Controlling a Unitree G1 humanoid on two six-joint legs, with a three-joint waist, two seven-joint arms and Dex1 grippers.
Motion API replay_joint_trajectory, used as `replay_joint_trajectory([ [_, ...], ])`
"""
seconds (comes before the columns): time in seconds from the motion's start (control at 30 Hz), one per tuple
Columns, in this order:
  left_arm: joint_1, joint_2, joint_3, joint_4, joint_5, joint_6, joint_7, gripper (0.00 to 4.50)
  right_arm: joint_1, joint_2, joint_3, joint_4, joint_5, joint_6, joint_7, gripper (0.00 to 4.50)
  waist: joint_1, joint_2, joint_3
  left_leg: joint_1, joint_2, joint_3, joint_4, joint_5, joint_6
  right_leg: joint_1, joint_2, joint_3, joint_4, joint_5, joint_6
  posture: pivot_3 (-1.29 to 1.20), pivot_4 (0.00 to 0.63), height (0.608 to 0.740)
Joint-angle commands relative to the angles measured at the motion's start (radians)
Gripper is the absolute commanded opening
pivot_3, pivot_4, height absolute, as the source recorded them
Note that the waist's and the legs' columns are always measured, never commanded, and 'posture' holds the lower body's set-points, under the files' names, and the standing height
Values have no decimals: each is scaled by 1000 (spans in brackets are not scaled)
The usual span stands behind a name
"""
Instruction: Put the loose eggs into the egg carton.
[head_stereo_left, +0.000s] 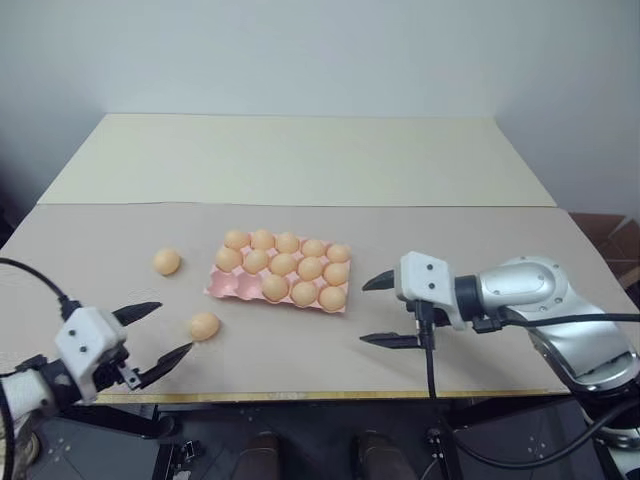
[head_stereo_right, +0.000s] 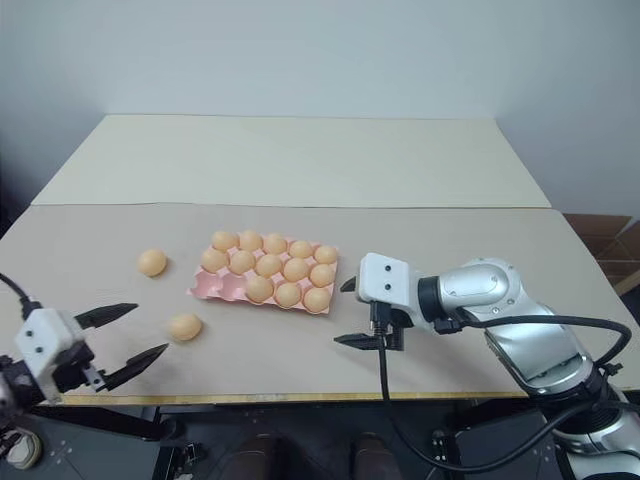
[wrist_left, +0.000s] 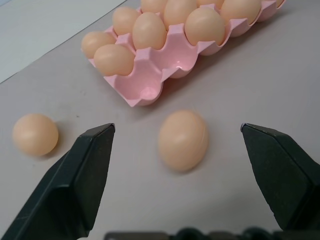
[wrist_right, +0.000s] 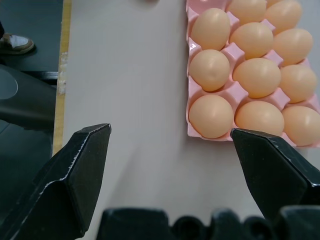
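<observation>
The pink egg carton (head_stereo_left: 225, 285) lies in the middle of the table, holding several eggs, with two cups at its near-left end empty. One loose egg (head_stereo_left: 204, 326) rests on the table in front of that end. A second loose egg (head_stereo_left: 166, 262) lies further left. My left gripper (head_stereo_left: 172, 329) is open, just left of the nearer egg; in the left wrist view that egg (wrist_left: 183, 140) sits between and just beyond its fingertips. My right gripper (head_stereo_left: 367, 312) hangs open to the right of the carton, pointing toward it, holding nothing.
The table (head_stereo_left: 300, 160) is a beige surface with a seam across its middle and a yellow-trimmed front edge (head_stereo_left: 330, 396) close to both grippers. Dark floor lies below that edge. A white wall stands behind.
</observation>
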Motion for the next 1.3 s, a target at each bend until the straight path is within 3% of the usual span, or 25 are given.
replay_joint_trajectory([
  [0.03, -14, 16, -55, 15, 41, -24, 21, 4374, 2, -3, -33, -57, 30, 27, -22, 4463, -2, 0, 0, 0, 0, 0, 0, 0, 0, 0, 0, 0, 0, 0, 0, 0, 150, 740],
  [0.33, -79, -3, -171, 130, 143, -84, 106, 4374, 24, -11, -43, -118, 69, 84, -61, 4463, 0, 0, 0, 0, 0, 0, 0, 0, 0, 0, 0, 0, 1, 0, 0, 0, 150, 740],
  [0.63, -192, -44, -264, 218, 125, -80, 125, 4374, 11, -11, -35, -119, 80, 116, -101, 4463, 0, 0, 0, 0, -1, -1, 0, 0, 0, 0, -1, 0, 1, 0, 0, 0, 150, 740],
  [0.73, -203, -46, -276, 232, 113, -65, 118, 3800, 13, -10, -32, -123, 80, 124, -116, 4500, -1, 0, 0, 0, 0, -1, 0, 0, 0, 0, 0, 0, 1, 0, 0, 0, 150, 740],
  [0.93, -208, -37, -298, 245, 127, -74, 115, 1974, 15, -6, -27, -127, 84, 130, -138, 4500, 0, 0, 0, 0, 0, -1, 0, 0, 0, 0, 0, 0, 1, 0, 0, 0, 150, 740],
  [1.13, -186, -2, -269, 175, 50, -53, 46, 1853, 15, 1, -20, -126, 79, 126, -158, 4500, 0, 0, 0, 0, 0, -1, 0, 0, 0, -1, 0, 0, 2, 0, 0, 0, 150, 740],
  [1.3, -208, -10, -225, 102, -97, -39, 5, 1853, 18, 5, -23, -127, 79, 128, -177, 4500, -1, 0, 0, 0, 0, -3, 0, 0, 0, -1, 0, 0, 2, 0, 0, 0, 150, 740],
])
